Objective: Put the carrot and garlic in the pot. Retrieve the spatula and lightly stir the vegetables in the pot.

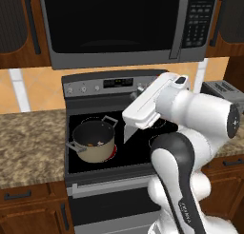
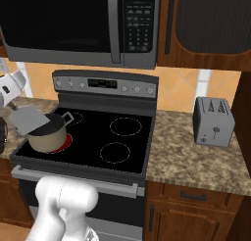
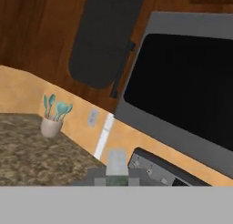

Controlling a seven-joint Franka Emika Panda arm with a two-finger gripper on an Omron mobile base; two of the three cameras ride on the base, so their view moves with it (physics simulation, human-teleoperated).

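The tan pot (image 1: 97, 153) (image 2: 48, 137) stands on the stove's front-left burner. On its dark floor lie small orange and pale specks, the vegetables (image 1: 99, 143); I cannot tell carrot from garlic. My gripper (image 3: 117, 176) is shut on the spatula, whose light-grey blade (image 1: 129, 131) (image 2: 28, 119) (image 3: 117, 160) hangs in the air. In the left base view the blade is just right of the pot's rim. From the right base camera it overlaps the pot's near-left side. The handle is hidden in my hand.
The burner (image 2: 65, 142) glows red under the pot. A microwave (image 1: 119, 24) hangs low over the stove. A silver toaster (image 2: 213, 121) sits on the right counter. A cup of teal utensils (image 3: 51, 125) stands on the left counter by the wall.
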